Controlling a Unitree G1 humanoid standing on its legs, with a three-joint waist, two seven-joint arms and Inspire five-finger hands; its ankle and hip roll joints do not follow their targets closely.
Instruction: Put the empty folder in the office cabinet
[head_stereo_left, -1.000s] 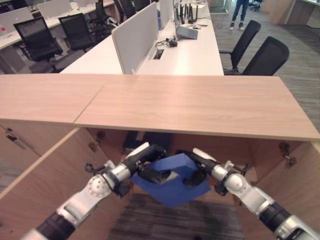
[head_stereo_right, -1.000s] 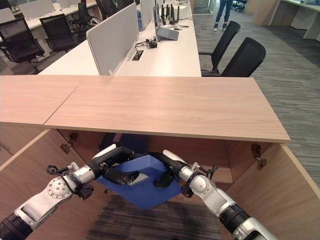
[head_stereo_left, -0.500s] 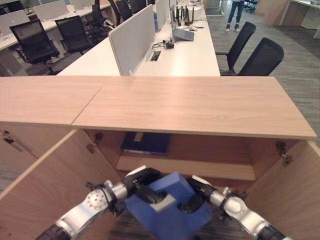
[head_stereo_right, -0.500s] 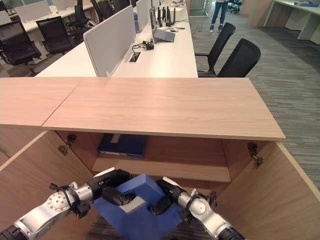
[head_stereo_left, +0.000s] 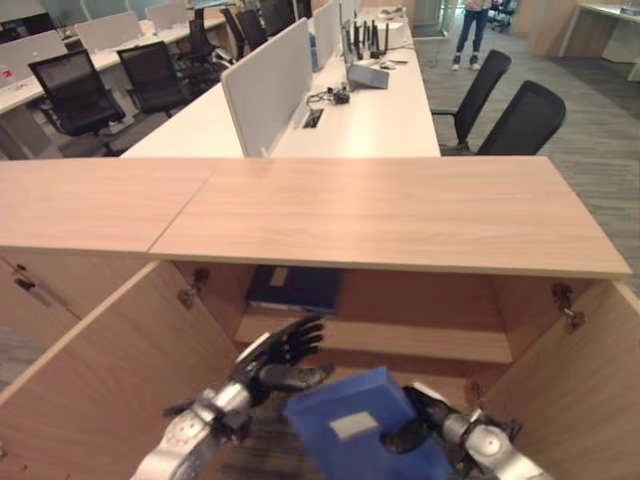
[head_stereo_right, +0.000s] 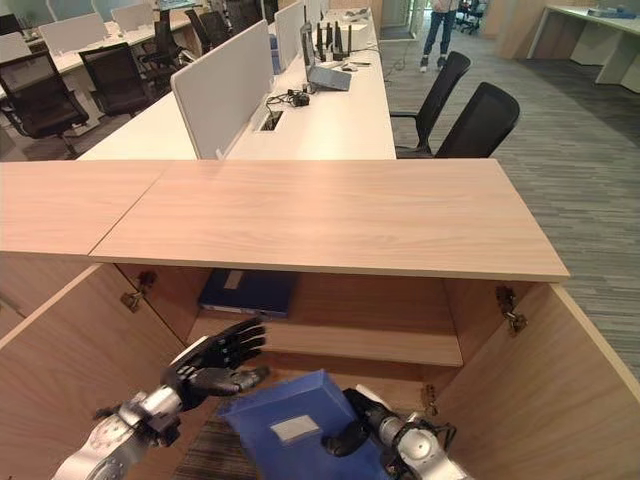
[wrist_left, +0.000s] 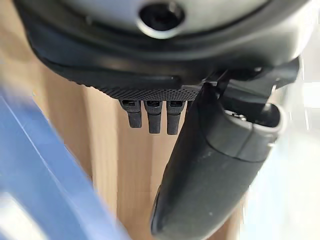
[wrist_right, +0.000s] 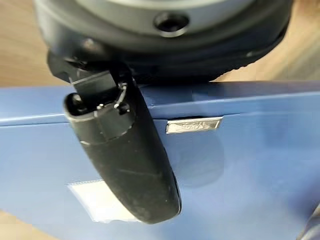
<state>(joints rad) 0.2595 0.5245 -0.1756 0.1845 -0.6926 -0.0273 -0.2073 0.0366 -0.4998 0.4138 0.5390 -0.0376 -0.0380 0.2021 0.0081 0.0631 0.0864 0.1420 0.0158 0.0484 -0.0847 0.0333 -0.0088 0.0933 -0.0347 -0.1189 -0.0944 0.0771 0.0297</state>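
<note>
Folder (head_stereo_left: 360, 425) now low before open cabinet (head_stereo_left: 90, 380), below shelf (head_stereo_left: 400, 340). Left hand (head_stereo_left: 275, 355) let go, fingers spread, just beside folder. Right hand (head_stereo_left: 420, 428) alone pinches folder edge with thumb on top. Folder not inside yet; needs push in.

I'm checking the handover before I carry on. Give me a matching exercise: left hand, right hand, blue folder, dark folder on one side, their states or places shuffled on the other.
Things:
1. left hand
2. right hand
3. blue folder
4. dark folder

States or places:
A. lying flat on the cabinet shelf
B. fingers spread, holding nothing
C. thumb laid over the blue cover
D. low in front of the open cabinet, held from one side

Pairs: 1-B, 2-C, 3-D, 4-A
</note>
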